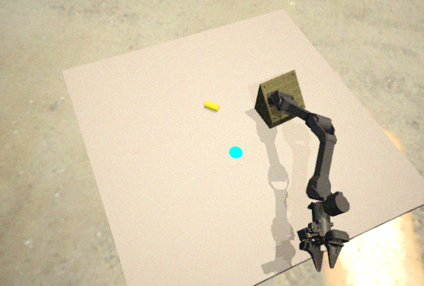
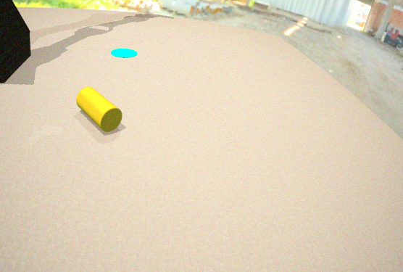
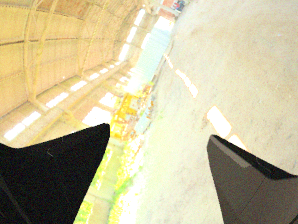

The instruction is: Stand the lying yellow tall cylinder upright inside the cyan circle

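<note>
The yellow cylinder (image 1: 212,106) (image 2: 98,109) lies on its side on the table, apart from the cyan circle. The cyan circle (image 1: 236,152) (image 2: 124,53) is flat on the table with nothing on it. My gripper (image 1: 325,269) (image 3: 160,136) is open and empty, raised at the table's near edge in the top view, far from the cylinder and the circle. The wrist view shows both fingers apart with only background between them, and neither the cylinder nor the circle. The gripper is outside the exterior view.
The wooden wedge-shaped base block (image 1: 284,97) carries the arm, right of the cylinder in the top view. It shows as a dark block (image 2: 14,41) at the left of the exterior view. The arm's shadow falls on the table (image 1: 160,150) right of the circle in the top view.
</note>
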`<action>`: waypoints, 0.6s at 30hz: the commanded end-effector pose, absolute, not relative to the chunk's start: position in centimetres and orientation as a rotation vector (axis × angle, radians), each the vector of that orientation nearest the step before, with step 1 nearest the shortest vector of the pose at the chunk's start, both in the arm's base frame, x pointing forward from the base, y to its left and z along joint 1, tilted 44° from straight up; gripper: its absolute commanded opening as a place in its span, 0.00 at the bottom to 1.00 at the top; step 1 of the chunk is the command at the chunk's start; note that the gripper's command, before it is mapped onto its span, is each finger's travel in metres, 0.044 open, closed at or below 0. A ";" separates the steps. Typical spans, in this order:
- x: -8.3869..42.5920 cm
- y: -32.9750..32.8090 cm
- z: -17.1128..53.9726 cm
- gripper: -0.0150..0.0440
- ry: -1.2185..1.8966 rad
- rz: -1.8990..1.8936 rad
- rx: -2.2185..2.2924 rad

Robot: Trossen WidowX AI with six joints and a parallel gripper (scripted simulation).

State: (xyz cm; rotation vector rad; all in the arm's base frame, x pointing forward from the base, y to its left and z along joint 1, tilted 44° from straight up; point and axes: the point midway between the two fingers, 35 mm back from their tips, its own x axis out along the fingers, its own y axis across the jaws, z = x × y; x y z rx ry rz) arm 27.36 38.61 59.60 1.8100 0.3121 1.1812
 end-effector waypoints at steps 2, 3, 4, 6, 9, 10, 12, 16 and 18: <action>33.7 38.6 54.2 0.78 0.304 0.996 1.629; 34.8 38.4 53.2 0.78 0.307 0.964 1.599; 35.9 38.3 52.2 0.78 0.310 0.932 1.569; 38.0 37.8 50.1 0.78 0.318 0.868 1.510; 41.1 36.7 46.9 0.78 0.335 0.775 1.424; 42.1 36.2 45.8 0.78 0.342 0.744 1.396; 44.0 35.2 43.6 0.78 0.359 0.683 1.342; 47.5 32.7 39.2 0.78 0.399 0.566 1.239; 49.0 31.3 36.9 0.78 0.423 0.509 1.190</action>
